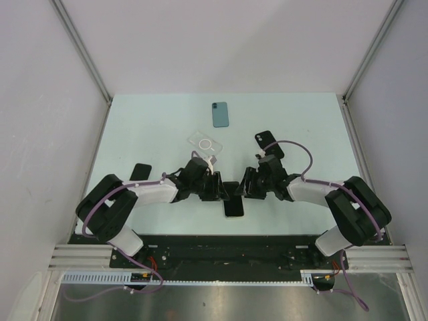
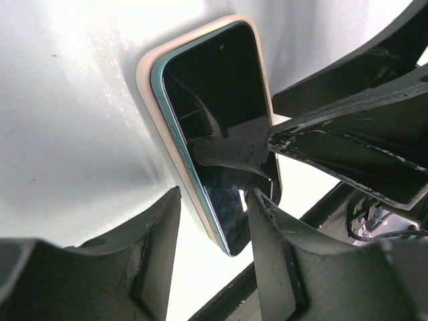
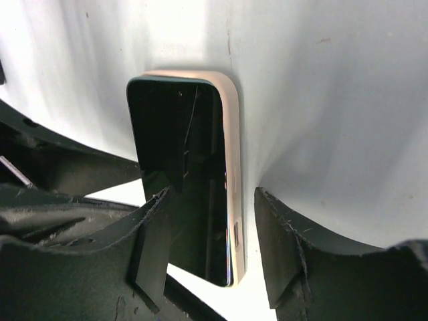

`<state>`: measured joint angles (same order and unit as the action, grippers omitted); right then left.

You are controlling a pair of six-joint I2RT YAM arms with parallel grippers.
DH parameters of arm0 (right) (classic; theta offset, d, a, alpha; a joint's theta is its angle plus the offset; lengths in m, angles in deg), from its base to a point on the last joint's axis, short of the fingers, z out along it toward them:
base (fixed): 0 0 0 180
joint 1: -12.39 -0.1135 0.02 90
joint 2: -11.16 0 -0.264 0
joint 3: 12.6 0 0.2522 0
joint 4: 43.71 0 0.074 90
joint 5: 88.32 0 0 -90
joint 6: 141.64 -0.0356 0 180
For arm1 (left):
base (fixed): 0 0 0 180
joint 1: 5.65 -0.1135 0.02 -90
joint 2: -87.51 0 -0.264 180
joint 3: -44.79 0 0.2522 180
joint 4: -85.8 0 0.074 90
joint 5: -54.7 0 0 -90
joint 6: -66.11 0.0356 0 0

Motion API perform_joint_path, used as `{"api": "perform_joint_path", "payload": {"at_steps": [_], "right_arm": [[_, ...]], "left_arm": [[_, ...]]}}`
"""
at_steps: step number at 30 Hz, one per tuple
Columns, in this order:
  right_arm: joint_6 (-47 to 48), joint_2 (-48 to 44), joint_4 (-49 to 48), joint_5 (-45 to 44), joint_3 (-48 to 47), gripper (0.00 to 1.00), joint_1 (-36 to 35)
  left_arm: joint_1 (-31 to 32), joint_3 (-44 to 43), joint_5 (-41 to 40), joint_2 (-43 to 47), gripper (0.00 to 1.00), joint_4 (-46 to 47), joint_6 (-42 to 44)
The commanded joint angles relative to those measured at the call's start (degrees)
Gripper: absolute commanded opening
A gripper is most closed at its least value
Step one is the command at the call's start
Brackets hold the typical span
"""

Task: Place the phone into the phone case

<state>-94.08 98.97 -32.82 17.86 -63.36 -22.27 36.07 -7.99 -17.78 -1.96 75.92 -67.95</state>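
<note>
The phone [image 1: 234, 202] lies flat on the table, dark screen up, between my two grippers. In the left wrist view the phone [image 2: 214, 100] has a teal edge and sits inside a cream phone case [image 2: 148, 93]. The right wrist view shows the phone [image 3: 177, 147] with the case rim [image 3: 231, 134] along its side. My left gripper [image 1: 220, 189] [image 2: 215, 197] is open, with one finger over the screen and the other off the cased edge. My right gripper [image 1: 245, 185] [image 3: 212, 194] is open and straddles the opposite cased edge in the same way.
A teal phone [image 1: 220, 114] lies at the back of the table. A clear case [image 1: 205, 142] lies behind my left gripper. A black phone [image 1: 269, 144] lies behind my right gripper. A black item [image 1: 140, 172] lies at the left. The black rail [image 1: 221, 251] runs along the near edge.
</note>
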Motion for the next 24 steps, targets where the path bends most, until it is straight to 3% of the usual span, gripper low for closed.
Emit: {"api": "perform_joint_path", "payload": {"at_steps": [1,14,18,24], "right_arm": [[1.1,-2.3,-0.5,1.3,3.2,0.56,1.2],[-4.9,-0.6,-18.1,13.7,11.5,0.60,1.3],[-10.4,1.1,-33.4,21.4,14.2,0.61,3.3],[-14.6,5.4,-46.1,28.1,15.6,0.60,4.6]], "left_arm": [[0.4,-1.1,-0.3,0.4,0.48,-0.3,-1.3],[0.4,1.3,5.9,-3.2,0.34,6.6,-4.6],[0.3,2.2,7.3,-3.3,0.33,8.1,-5.4],[0.3,3.4,8.7,-3.3,0.33,9.4,-5.3]]}}
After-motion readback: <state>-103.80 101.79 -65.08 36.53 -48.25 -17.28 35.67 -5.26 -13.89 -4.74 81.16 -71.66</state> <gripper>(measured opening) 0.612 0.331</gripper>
